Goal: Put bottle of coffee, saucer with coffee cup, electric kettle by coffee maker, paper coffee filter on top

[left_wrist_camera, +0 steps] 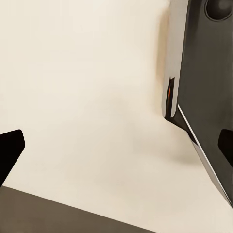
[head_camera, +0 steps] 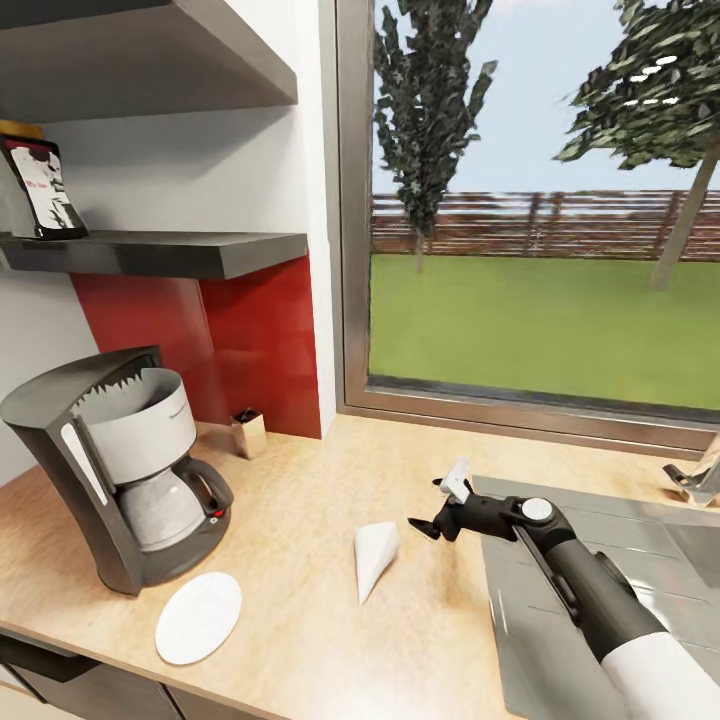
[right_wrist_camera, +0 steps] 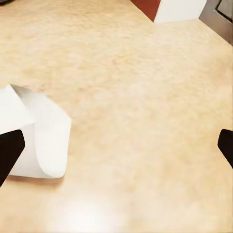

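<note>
The coffee maker [head_camera: 130, 470] stands at the left of the kitchen countertop [head_camera: 300, 480]. In front of it lies the saucer [head_camera: 198, 617], with nothing on it. The paper coffee filter [head_camera: 375, 555] lies on its side on the counter, mid-way along. My right gripper [head_camera: 430, 508] hovers open just right of the filter. In the right wrist view the filter [right_wrist_camera: 39, 136] lies beside one fingertip [right_wrist_camera: 9, 153] of the gripper [right_wrist_camera: 116, 148]. The bottle of coffee [head_camera: 40, 185] stands on the kitchen shelf [head_camera: 200, 252]. My left gripper [left_wrist_camera: 116, 148] is open over a pale surface.
A small beige box [head_camera: 248, 433] stands by the red backsplash [head_camera: 230, 330]. A steel sink and drainer [head_camera: 600, 530] with a tap [head_camera: 700, 475] fills the counter's right. A big window [head_camera: 540, 220] sits behind. A dark grey panel [left_wrist_camera: 204, 97] is near my left gripper.
</note>
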